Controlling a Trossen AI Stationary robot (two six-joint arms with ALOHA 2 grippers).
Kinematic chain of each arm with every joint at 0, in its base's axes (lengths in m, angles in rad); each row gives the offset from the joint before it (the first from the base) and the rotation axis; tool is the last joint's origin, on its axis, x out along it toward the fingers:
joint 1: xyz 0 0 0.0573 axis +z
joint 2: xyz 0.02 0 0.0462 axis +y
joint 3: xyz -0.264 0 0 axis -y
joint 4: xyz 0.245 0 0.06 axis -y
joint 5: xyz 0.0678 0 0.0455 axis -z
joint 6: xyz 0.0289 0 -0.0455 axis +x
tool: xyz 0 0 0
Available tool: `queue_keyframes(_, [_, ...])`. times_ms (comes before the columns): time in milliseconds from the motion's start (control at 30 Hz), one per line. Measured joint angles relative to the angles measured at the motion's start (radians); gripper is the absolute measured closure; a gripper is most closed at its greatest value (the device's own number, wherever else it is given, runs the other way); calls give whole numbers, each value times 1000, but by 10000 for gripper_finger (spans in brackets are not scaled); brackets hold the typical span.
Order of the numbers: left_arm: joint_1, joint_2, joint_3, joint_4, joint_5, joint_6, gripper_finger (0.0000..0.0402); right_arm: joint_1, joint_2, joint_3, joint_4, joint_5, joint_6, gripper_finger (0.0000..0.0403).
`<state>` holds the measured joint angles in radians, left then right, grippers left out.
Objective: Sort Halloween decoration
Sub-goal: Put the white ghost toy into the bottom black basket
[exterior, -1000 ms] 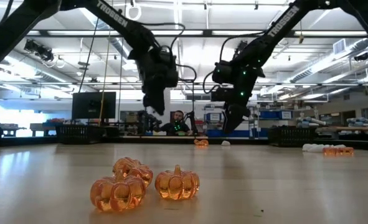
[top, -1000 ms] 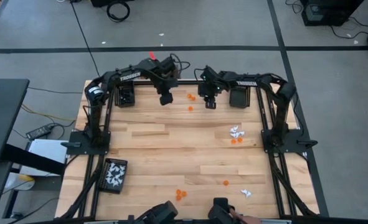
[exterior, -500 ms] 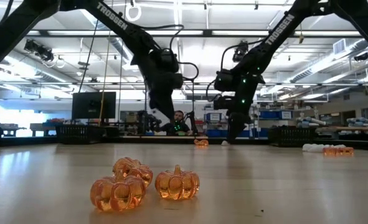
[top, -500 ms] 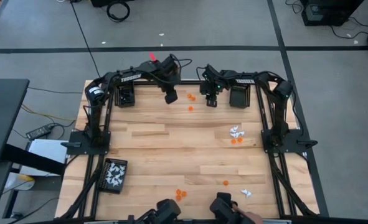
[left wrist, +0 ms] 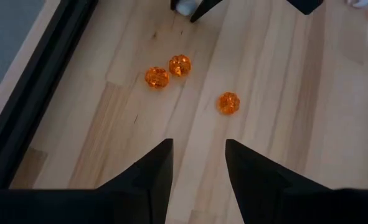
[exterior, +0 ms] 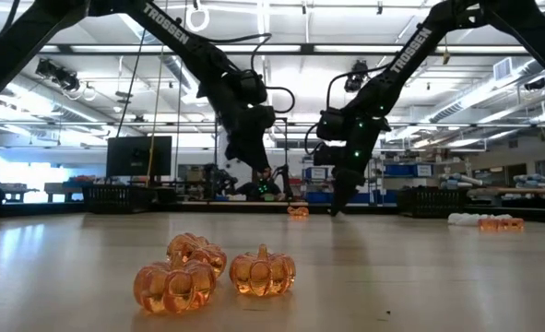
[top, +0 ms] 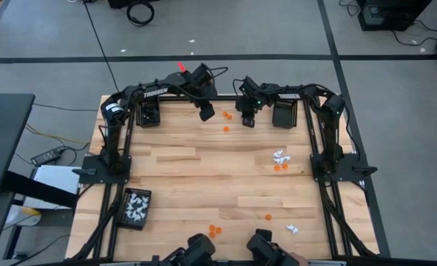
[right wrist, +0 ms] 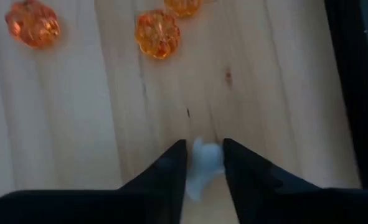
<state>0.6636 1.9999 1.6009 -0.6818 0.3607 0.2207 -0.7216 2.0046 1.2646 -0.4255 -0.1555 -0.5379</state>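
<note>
Closing on a white trinket (right wrist: 203,163), the right gripper (top: 247,122) stands at the bench's (top: 203,174) far edge; its fingers flank the piece, full grip uncertain. Three pumpkins (left wrist: 178,65) lie beside. Left gripper (top: 207,114) hovers near, fingers apart, empty. Next: lift, carry to the white-filled tray (top: 136,207).

Even overhead light, soft close-ups

We see the wooden table (top: 203,177) evenly and brightly lit from above, with only faint shadows. At table height, ceiling strip lights (exterior: 493,88) glare across the background while the near orange pumpkins (exterior: 212,272) glow translucent. Close up, the white trinket (right wrist: 203,163) between the right arm's fingers is blurred.
</note>
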Motion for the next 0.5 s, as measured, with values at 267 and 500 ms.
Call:
queue_keyframes(267, [1, 0, 0, 14, 0, 3, 247, -3, 2, -1, -5, 0, 143, 339])
queue_keyframes(500, [1, 0, 0, -47, 0, -32, 246, 1, -59, -11, -47, -84, 322, 339])
